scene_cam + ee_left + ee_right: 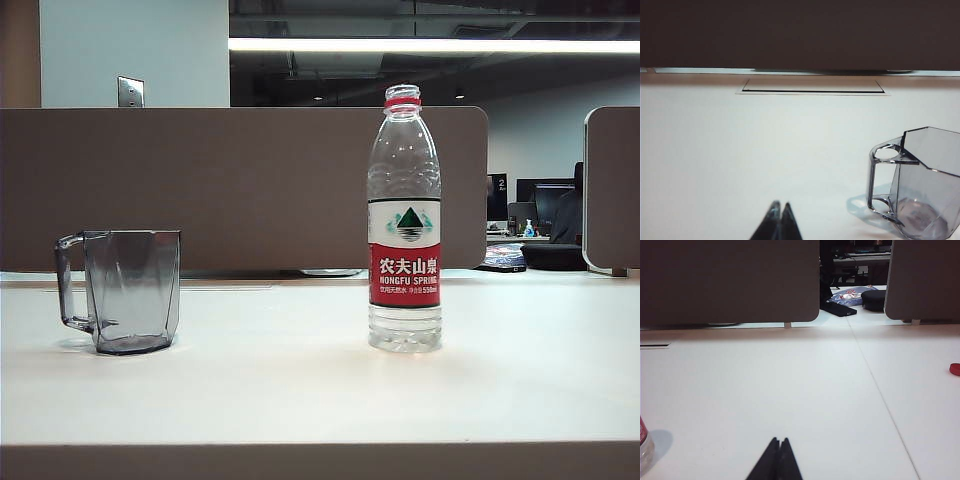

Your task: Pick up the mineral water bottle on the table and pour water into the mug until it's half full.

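Observation:
The mineral water bottle (404, 220) stands upright right of the table's (280, 390) middle, its neck open with a red ring. The water level inside is hard to tell. The smoky-grey mug (130, 290) stands upright at the left, handle pointing left, and looks empty. Neither gripper shows in the exterior view. In the left wrist view my left gripper (780, 206) is shut and empty, low over the table, with the mug (922, 185) off to one side and apart from it. My right gripper (779, 441) is shut and empty too, with only the bottle's edge (643, 442) showing beside it.
A brown partition (240, 185) runs along the table's far edge, with a second panel (612, 190) at the right. A small red cap (954, 369) lies on the table, seen in the right wrist view. A recessed cable flap (812, 86) sits near the partition.

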